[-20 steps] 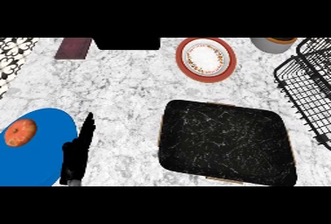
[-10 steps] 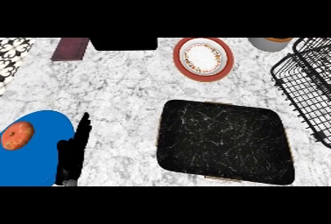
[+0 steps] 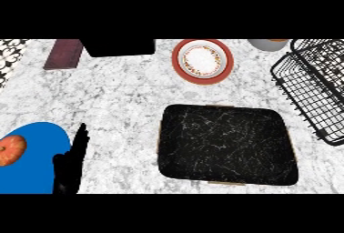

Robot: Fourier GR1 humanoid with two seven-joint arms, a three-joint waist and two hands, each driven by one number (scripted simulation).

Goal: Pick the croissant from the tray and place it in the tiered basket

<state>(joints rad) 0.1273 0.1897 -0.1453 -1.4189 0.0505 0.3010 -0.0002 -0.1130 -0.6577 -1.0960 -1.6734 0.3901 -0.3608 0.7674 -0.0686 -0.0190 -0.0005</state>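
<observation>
So the left hand is low on the left, fingers straight and pointing up the bench, holding nothing. It sits at the right edge of a blue plate with a round orange thing on it. The dark marbled tray is in the middle, and honestly I can't tell where the croissant is, since the tray's top just shows marbling. The wire basket is off to the right, apart from the tray. A red-rimmed plate, black box, brown block and grey cup line the back.
</observation>
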